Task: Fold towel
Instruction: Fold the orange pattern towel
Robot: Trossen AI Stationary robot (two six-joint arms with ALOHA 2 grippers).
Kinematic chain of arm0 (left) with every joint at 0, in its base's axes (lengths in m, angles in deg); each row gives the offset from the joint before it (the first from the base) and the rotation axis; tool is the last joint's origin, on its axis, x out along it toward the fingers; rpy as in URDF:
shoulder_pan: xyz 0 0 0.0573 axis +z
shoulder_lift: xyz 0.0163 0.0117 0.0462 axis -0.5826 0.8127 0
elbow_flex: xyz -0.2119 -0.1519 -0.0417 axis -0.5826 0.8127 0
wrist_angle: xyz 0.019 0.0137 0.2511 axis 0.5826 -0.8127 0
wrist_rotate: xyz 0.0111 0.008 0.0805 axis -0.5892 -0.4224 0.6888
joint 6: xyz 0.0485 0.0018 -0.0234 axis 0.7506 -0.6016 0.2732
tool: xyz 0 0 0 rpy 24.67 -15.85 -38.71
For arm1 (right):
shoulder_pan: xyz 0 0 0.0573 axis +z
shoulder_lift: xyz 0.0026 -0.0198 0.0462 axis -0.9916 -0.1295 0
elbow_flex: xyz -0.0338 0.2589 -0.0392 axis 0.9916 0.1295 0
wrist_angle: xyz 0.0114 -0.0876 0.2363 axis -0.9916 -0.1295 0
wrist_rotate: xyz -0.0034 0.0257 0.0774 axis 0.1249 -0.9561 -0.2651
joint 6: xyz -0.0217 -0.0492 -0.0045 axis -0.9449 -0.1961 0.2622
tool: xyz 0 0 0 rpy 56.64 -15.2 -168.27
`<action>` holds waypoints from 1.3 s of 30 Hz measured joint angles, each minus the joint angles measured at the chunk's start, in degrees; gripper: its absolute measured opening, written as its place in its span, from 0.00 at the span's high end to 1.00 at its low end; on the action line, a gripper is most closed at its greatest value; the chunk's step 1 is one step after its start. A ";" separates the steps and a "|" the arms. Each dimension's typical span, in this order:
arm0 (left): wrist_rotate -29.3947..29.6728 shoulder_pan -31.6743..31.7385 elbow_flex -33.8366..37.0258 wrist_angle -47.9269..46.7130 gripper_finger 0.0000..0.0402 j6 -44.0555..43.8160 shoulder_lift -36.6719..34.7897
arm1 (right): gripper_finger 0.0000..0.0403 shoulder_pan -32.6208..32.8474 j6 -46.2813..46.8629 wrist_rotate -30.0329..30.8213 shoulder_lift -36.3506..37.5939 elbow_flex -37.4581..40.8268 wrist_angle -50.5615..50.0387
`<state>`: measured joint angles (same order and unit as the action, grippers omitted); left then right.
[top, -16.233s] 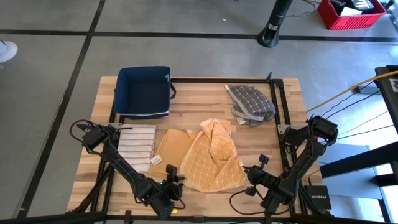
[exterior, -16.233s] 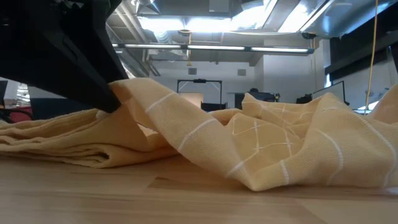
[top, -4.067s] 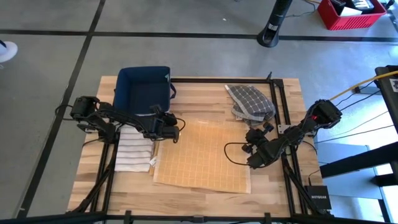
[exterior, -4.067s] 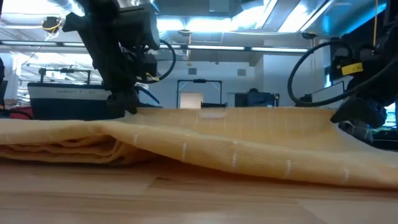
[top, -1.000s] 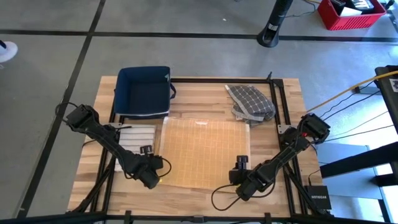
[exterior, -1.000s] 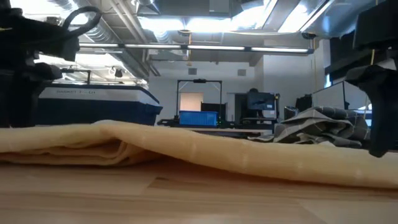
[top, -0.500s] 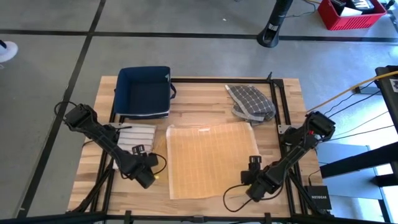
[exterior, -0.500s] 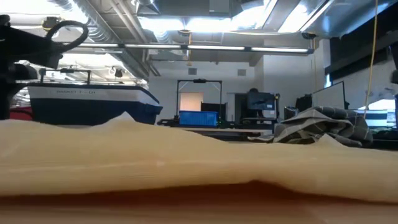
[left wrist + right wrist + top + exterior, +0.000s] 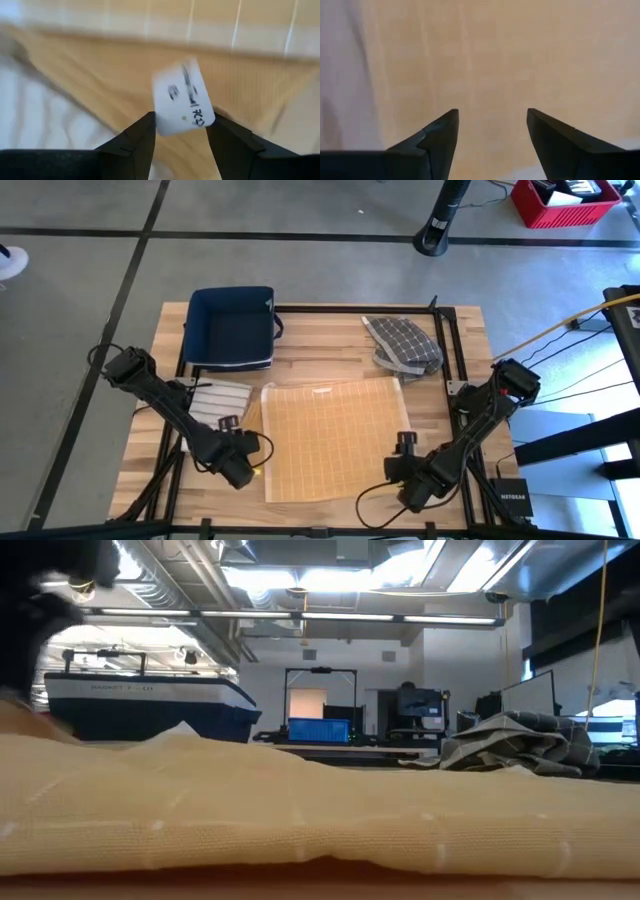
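Note:
The yellow checked towel (image 9: pixel 335 435) lies spread on the wooden table, far edge down. In the low view its near edge (image 9: pixel 320 840) lies on the wood. My left gripper (image 9: pixel 255 468) is at the towel's left edge near the front, and my right gripper (image 9: pixel 400 472) is at its right edge near the front. Both point steeply down. A white tag (image 9: pixel 182 97) sits between the left fingers in the left wrist view (image 9: pixel 181 122). In the right wrist view (image 9: pixel 491 112) yellow cloth (image 9: pixel 490 60) fills the picture. My left gripper is part open by the towel's left edge and holds nothing; the white tag (image 9: pixel 186 120) only shows between the two fingers; they come from above, pointing steeply down. The cloth beside them lies on the table. How many layers, I cannot tell. My right gripper is open over the towel's near right edge (image 9: pixel 398 480), pointing steeply down. Its fingers (image 9: pixel 442 132) stand apart, with no cloth gripped between them. That side of the towel lies on the table.
A dark blue bin (image 9: pixel 230 327) stands at the far left. A grey checked cloth (image 9: pixel 402 345) lies bunched at the far right. A folded white striped towel (image 9: pixel 220 402) lies just left of the yellow one. A black frame rail (image 9: pixel 445 350) runs along the right.
The left gripper has moved toward the table's left edge, and the right one has come down a little. The towel's near edge has come down onto the table and a little toward the near edge. Its far edge has slid a little toward the near side but stays on the wood.

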<state>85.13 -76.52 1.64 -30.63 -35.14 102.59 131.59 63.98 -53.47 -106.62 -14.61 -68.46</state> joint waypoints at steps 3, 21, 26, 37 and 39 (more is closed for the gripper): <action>2.77 1.58 0.10 3.92 0.59 6.61 -0.10 | 0.41 -2.08 -3.82 7.31 0.02 0.12 2.13; 7.92 7.17 -5.37 -3.32 0.59 13.12 -0.39 | 0.41 -13.99 -13.31 5.23 0.09 5.69 7.10; 9.40 10.17 1.54 7.53 0.59 17.80 0.66 | 0.41 -15.85 -15.86 5.03 0.11 8.17 9.69; 9.37 11.27 15.19 10.21 0.59 10.76 0.85 | 0.41 -16.44 -14.31 2.82 0.52 14.34 13.72; 9.32 11.23 17.13 10.15 0.59 6.28 0.64 | 0.41 -16.41 -12.27 2.78 0.55 14.63 13.24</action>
<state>94.44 -65.29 18.77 -20.48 -28.86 103.23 115.18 51.71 -50.69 -106.07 0.02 -55.22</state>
